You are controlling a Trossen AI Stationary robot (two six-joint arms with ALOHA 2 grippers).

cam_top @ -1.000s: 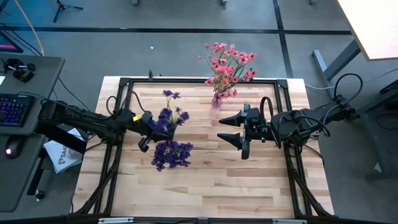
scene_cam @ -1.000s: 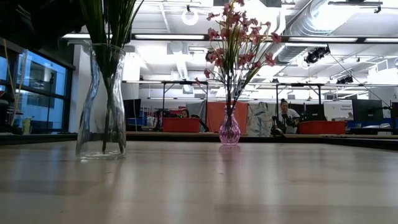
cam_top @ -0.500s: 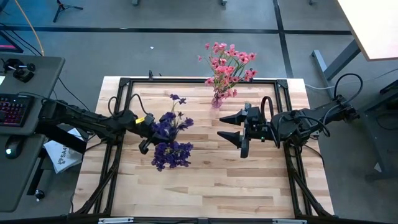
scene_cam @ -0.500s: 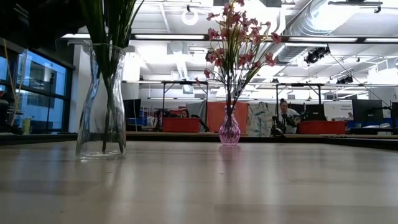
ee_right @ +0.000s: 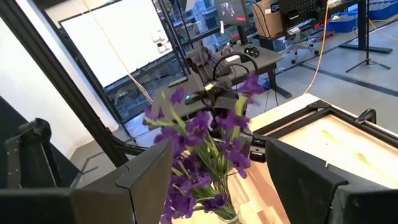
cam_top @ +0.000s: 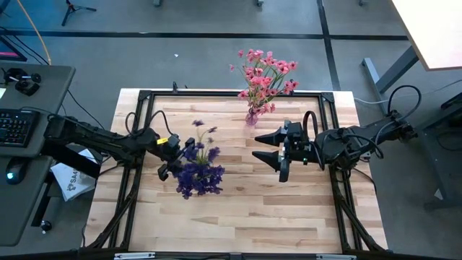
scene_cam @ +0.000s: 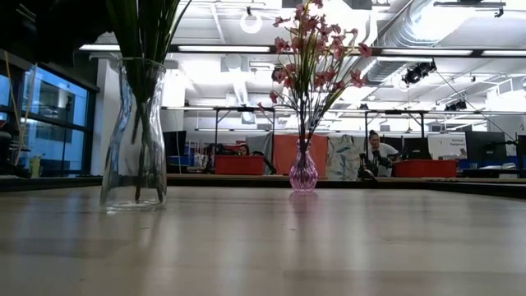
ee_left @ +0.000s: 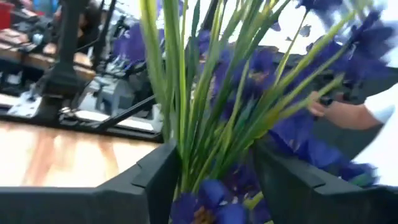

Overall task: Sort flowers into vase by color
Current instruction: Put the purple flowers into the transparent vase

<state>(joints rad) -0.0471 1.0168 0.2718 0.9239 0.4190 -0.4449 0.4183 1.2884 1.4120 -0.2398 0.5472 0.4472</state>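
Some lettering is legible on the white box at the left of the high view.

High view: my left claw (cam_top: 167,160) sits left of centre on the bench (cam_top: 238,217), its arm reaching in low from the left edge of the frame. It is right beside the purple flowers (cam_top: 198,173), whose blossoms spread just below and to the right of it. From above I cannot tell whether I touch a stem. My right claw (cam_top: 278,153) hangs right of centre, arm coming in from the right edge, fingers pointing left and spread wide with nothing between them. The pink flowers (cam_top: 266,76) stand in a small pink vase (cam_top: 252,115) at the top middle of the bench, well apart from both claws.

Left wrist view: my two dark fingers (ee_left: 155,177) stand apart at the bottom of the frame, with a bundle of green stems (ee_left: 199,112) rising between them. Whether the fingers press the stems is not visible.

Right wrist view: purple blossoms at centre, with the rim of the clear vase (ee_right: 227,216) at the lower edge. The left arm shows behind them.

Low view: the clear vase stands at the left of the frame holding green stems; blossoms are cut off above. The pink vase is at centre. Neither claw appears here. A person (scene_cam: 378,152) is in the room behind, far right of centre.
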